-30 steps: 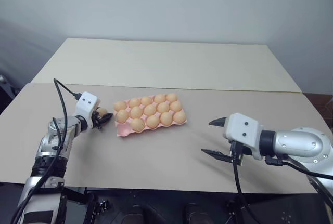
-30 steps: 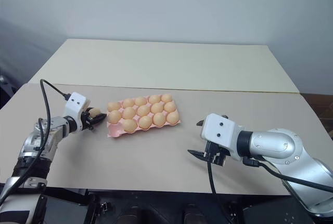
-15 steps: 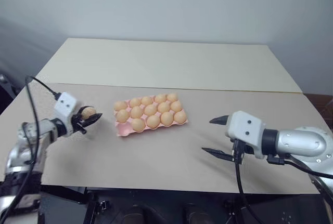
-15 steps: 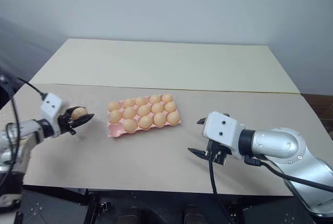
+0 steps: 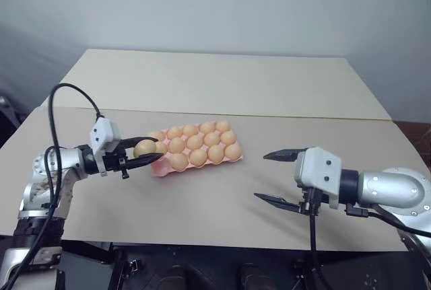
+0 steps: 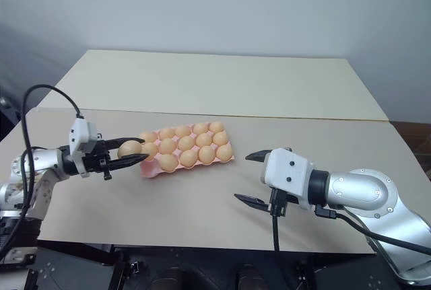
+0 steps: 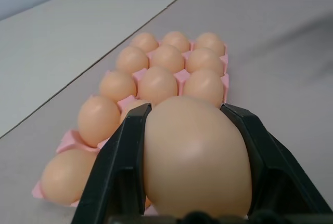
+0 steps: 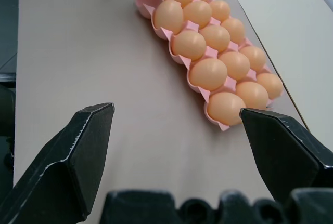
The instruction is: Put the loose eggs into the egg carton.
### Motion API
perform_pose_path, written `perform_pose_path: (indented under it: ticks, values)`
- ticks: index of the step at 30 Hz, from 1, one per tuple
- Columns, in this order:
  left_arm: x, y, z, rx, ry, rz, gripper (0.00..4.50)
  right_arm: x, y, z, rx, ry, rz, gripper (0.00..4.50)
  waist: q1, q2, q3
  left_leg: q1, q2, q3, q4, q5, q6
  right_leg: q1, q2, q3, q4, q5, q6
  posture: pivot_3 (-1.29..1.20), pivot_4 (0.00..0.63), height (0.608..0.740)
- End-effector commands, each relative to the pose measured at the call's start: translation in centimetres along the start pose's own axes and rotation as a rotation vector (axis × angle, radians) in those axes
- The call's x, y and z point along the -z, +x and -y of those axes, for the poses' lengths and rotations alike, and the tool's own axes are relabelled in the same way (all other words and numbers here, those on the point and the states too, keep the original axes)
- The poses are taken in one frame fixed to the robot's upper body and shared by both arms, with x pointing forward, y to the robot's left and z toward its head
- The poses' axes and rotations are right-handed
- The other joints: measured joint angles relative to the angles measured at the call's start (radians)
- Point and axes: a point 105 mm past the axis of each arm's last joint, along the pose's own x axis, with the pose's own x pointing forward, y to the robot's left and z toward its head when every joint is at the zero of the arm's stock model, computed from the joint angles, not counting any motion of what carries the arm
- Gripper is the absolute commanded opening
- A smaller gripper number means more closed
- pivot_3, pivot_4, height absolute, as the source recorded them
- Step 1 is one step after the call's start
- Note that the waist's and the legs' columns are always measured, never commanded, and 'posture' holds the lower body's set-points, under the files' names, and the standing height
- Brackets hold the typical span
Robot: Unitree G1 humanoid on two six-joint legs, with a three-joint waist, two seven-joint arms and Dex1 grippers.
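Egg carton point(image 5: 195, 150): pink, lidless, lying flat on the tan table point(image 5: 202, 202) left of centre. Fourteen eggs are sitting in its cups; the one cup at the near left corner is standing empty.

Loose egg point(image 5: 144, 147): orange-tan, being held off the table just beside the carton's near left corner, over the empty cup's edge.

Left gripper point(image 5: 143, 150): its two black fingers point(image 7: 120, 172) are clamping the loose egg from both sides, pointing roughly level toward the carton.

Right gripper point(image 5: 275, 177): hovering above the table's near right part, well apart from the carton, its fingers point(image 8: 73, 156) spread wide and gripping nothing.
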Motion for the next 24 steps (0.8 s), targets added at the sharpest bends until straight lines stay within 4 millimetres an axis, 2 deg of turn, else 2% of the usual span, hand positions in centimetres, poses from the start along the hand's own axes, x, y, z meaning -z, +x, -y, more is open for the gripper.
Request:
perform_pose_path:
  ticks: [1, 11, 12, 13, 16, 24]
  values:
    - [0.0, 0.6, 0.2, 0.050, 0.032, -0.009, 1.91, -0.7, -0.1, 0.0, 0.045, -0.047, 0.013, 4.50, -0.001, 0.000, 0.000, 0.000, 0.000, 0.000, 0.000, 0.000, 0.000, 0.000, 0.000, 0.000, 0.000, 0.000, 0.000, 0.00, 0.150, 0.740]
    - [0.8, 1.1, -0.3, 0.057, 0.051, -0.041, 1.91, -0.7, 0.0, -0.1, 0.086, -0.042, 0.011, 4.50, 0.003, 0.000, 0.000, 0.000, 0.000, 0.000, 0.000, 0.000, 0.000, 0.000, 0.000, 0.000, 0.000, 0.000, 0.000, 0.00, 0.150, 0.740]
    - [0.7, 1.2, -0.3, 0.058, 0.053, -0.029, 2.55, -0.7, 0.0, -0.1, 0.087, -0.042, 0.010, 4.50, 0.003, 0.000, 0.000, 0.000, 0.000, 0.000, 0.000, 0.000, 0.000, 0.000, 0.000, 0.000, 0.000, 0.000, 0.000, 0.00, 0.150, 0.740]
    - [0.6, 1.3, -0.2, 0.066, 0.044, -0.023, 2.73, -0.7, 0.0, 0.0, 0.086, -0.043, 0.010, 4.50, 0.003, 0.000, 0.000, 0.000, 0.000, 0.000, 0.000, 0.000, 0.000, 0.000, 0.000, 0.000, 0.000, 0.000, 0.000, 0.00, 0.150, 0.740]
    - [0.5, 1.2, 0.1, 0.078, 0.028, -0.016, 3.66, -0.6, 0.0, 0.0, 0.077, -0.028, -0.004, 4.50, 0.002, 0.000, 0.000, 0.000, 0.000, 0.000, 0.000, 0.000, 0.000, 0.000, 0.000, 0.000, 0.000, 0.000, 0.000, 0.00, 0.150, 0.740]
    - [-0.4, 0.3, 0.0, 0.048, 0.030, 0.027, 3.66, -0.6, 0.0, 0.2, 0.060, -0.008, -0.015, 4.50, 0.003, 0.000, 0.000, 0.000, 0.000, 0.000, 0.000, 0.000, 0.000, 0.000, 0.000, 0.000, 0.000, 0.000, 0.000, 0.00, 0.150, 0.740]
